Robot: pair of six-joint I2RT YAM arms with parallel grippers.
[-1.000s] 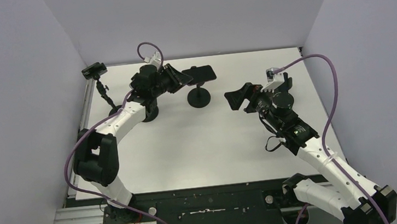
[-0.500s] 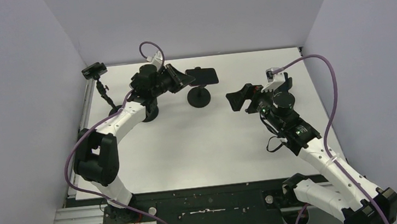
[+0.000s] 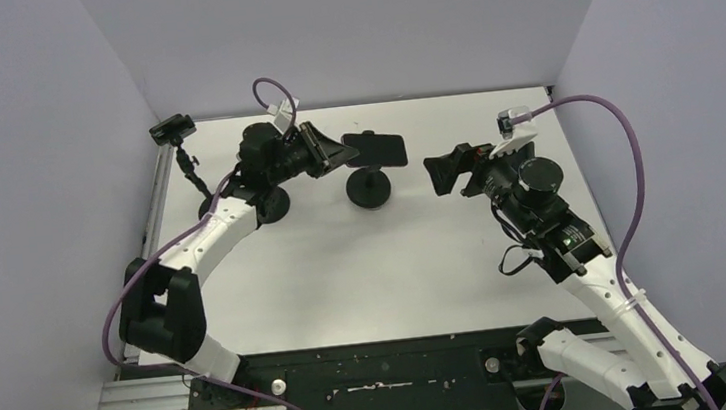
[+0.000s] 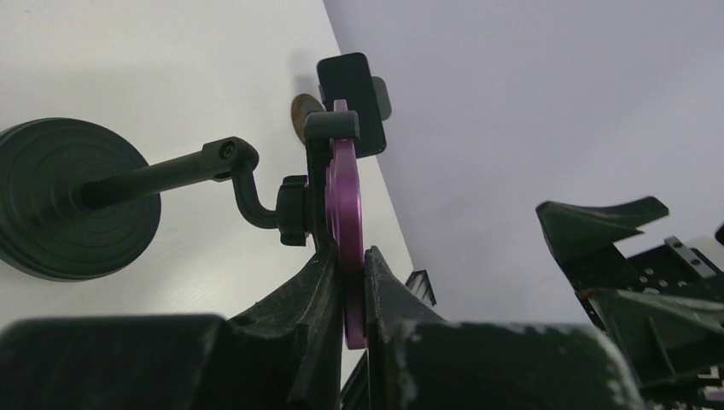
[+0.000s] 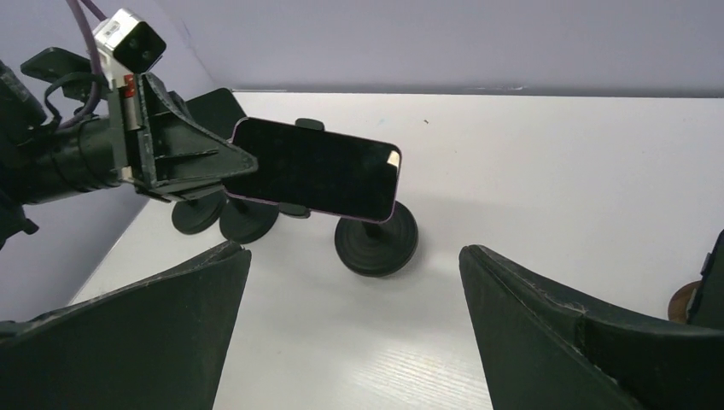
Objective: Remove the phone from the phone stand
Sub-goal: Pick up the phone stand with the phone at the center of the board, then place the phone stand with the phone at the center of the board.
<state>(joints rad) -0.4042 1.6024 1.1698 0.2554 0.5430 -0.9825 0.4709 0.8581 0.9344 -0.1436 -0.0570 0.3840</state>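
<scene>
A purple-edged, black-screened phone (image 3: 375,150) is seated sideways in a black round-based phone stand (image 3: 369,186).
Both are seen at the upper centre of the top view, on the white table (image 3: 345,267). The phone's left end is pinched by the left gripper (image 3: 337,153). The right gripper (image 3: 444,172) is held spread wide, apart from the phone, at its right.

The left arm reaches far forward, its gripper (image 3: 337,154) pinched tight on the phone's (image 3: 375,150) near end. The right arm extends forward, its gripper (image 3: 440,175) spread wide, its 2 fingers pointing left.
</scene>
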